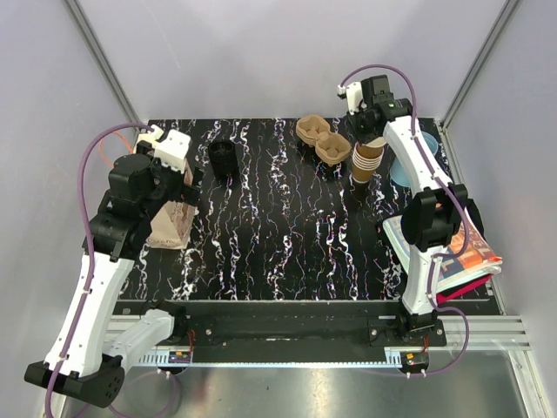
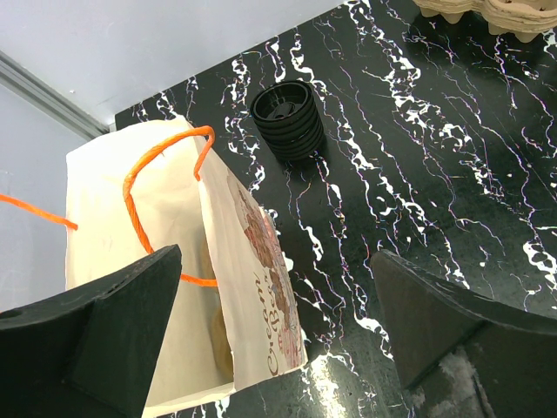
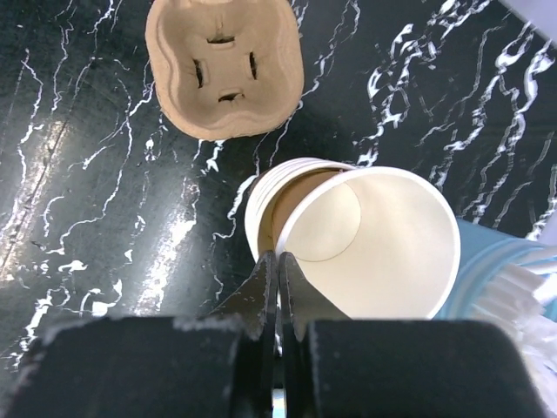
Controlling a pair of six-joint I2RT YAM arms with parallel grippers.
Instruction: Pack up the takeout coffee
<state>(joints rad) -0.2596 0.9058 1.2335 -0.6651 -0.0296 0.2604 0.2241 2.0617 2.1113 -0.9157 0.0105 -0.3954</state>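
My top camera sits above and behind my bases and looks down over the whole marbled table point(image 1: 278, 252). The left wrist camera looks past my left gripper point(image 2: 277, 261), fairly near the paper bag point(image 2: 157, 261) and the stack of black lids point(image 2: 290, 117). The right wrist camera points down at a slant past my right gripper point(image 3: 278, 270), very close on the paper cup point(image 3: 383, 244). Both wrist views catch the pulp cup carrier point(image 3: 224, 65), and the top view takes in all of these.

Lab — panel walls point(image 1: 287, 52), aluminium frame point(image 1: 496, 325).
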